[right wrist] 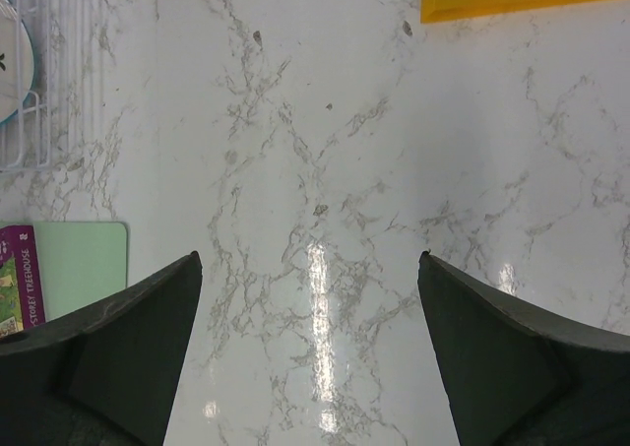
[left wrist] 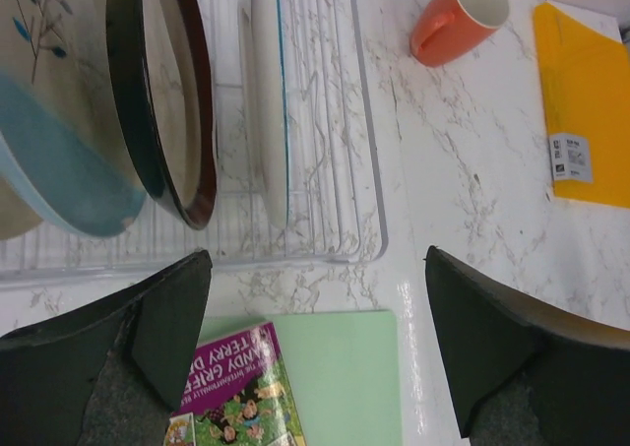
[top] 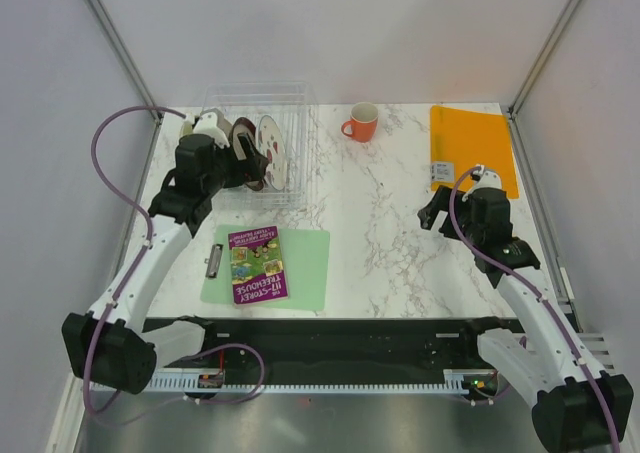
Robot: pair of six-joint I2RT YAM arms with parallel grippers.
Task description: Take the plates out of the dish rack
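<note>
- At the far left corner, the dish rack (top: 300,143) holds the plates (top: 272,145) on edge.
- Left gripper (left wrist: 315,259): released, facing them, probably to pinch a rim.
- Right gripper (right wrist: 307,259): released, toward the right edge.

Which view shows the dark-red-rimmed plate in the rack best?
Left wrist: the dark-red-rimmed plate stands upright, close and sharp. Top external shows it only small and distant; right wrist misses it.
</note>
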